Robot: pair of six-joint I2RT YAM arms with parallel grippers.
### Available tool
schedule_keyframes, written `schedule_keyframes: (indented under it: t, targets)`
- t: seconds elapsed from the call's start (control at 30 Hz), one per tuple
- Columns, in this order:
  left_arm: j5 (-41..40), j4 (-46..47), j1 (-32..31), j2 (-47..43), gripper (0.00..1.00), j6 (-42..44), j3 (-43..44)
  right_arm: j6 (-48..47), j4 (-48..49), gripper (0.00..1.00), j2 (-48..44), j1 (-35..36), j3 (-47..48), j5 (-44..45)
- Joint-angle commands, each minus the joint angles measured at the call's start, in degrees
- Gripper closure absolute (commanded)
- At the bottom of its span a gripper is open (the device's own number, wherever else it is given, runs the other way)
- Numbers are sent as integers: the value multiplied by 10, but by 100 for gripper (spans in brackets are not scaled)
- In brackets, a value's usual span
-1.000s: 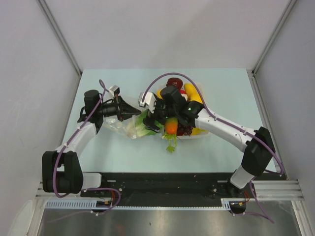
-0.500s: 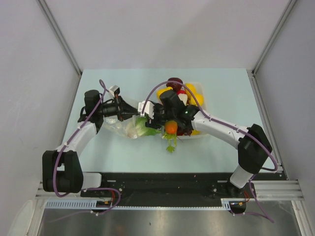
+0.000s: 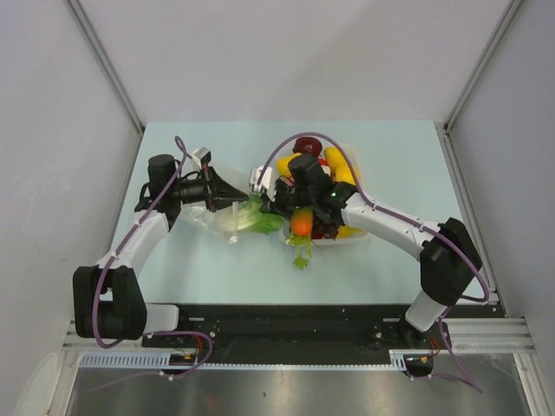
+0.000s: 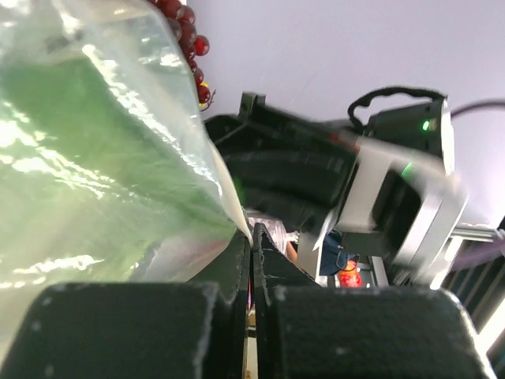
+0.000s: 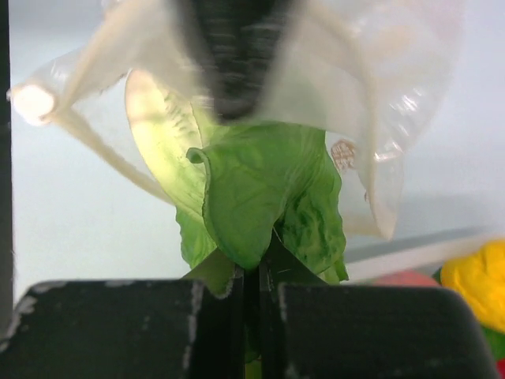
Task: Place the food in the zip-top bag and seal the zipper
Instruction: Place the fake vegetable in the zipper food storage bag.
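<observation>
**Lettuce Loading: Fault Conditions at the Bag Mouth**

At the left, the left tool (image 3: 234, 199) is pressed together on an edge of the zip-top bag (image 3: 215, 224), so that the mouth is lifted off the worktop (image 3: 217, 269) and faces right. Green is seen through the film in the left wrist view, so the lettuce head (image 3: 262, 219) is judged to lie partly inside the mouth. Just to its right, the right tool (image 3: 267, 201) is closed, with a single outer leaf pinched between its fingers. The carrot (image 3: 301, 224), grapes (image 3: 323, 230) and yellow fruits (image 3: 340, 165) are still gathered on the tray (image 3: 360, 236) at the right.

The following faults are to be expected:

1. The leaf is thin and flexible. It may slide out of the pinch when the head is pushed.
2. The mouth is held at one point only. The slack film may fold across the opening and block entry.
3. A hard push may drag the edge out of the left tool.
4. Both tools are close together. Contact between them is possible.
</observation>
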Motion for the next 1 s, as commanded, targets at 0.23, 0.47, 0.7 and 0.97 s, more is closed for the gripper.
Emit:
schedule_keyframes:
  t: [0.23, 0.47, 0.7, 0.97]
  targets:
    - [-10, 41, -8, -15, 100, -10, 33, 407, 46, 100, -19, -67, 47, -25]
    - [0, 135, -27, -5, 100, -80, 16, 692, 163, 100, 51, -56, 75, -125]
    - [10, 168, -26, -13, 100, -105, 11, 963, 322, 100, 99, -73, 75, -107]
    - [-7, 241, -27, -12, 100, -163, 10, 1032, 415, 100, 97, -65, 76, 24]
